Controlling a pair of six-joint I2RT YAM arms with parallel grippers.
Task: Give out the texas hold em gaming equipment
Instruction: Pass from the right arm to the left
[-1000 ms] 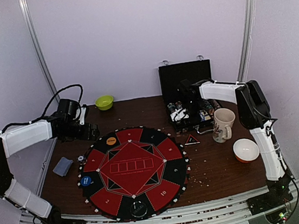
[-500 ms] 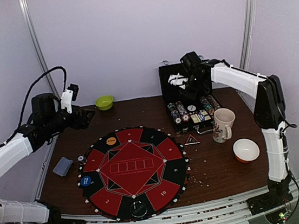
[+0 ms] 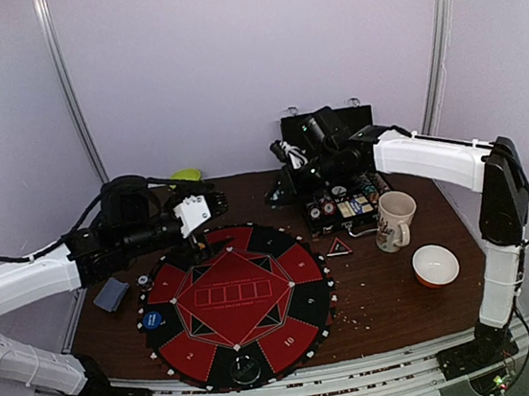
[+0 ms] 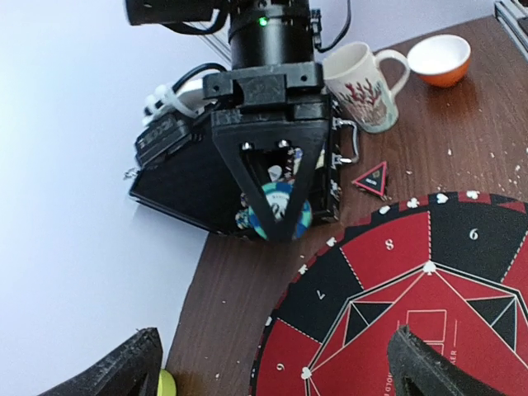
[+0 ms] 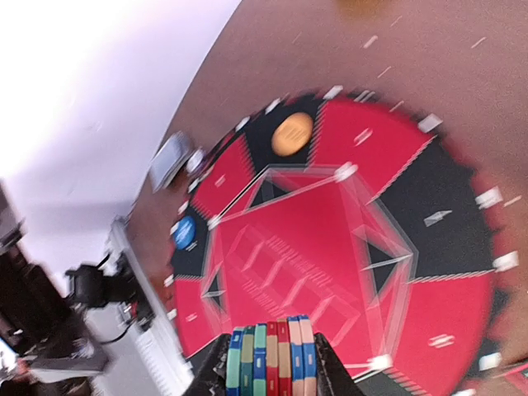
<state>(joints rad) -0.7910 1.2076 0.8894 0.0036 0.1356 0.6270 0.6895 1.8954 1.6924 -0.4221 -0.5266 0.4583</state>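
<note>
**Desk:** Where does everything sit?

**Photographer:** The round mat (image 3: 236, 303) lies centre-near on the table (image 3: 382, 290), with the case (image 3: 333, 165) at its far right. A triangle (image 3: 338, 247) sits just off the mat's right edge. The mug (image 3: 395, 220) is right of that, and a bowl (image 3: 435, 265) is nearer.

**Desk:** And the left side?

**Photographer:** The cards (image 3: 111, 294) lie left of the mat, and a disc (image 3: 152, 319) sits on its left rim. A stack of chips (image 5: 272, 355) is between the right gripper's (image 5: 271, 373) fingers, left of the case.

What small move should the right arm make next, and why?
Probably bring the right hand down toward the mat: it is shut on a stack of chips and hangs beside the case, over the mat's far edge.
</note>
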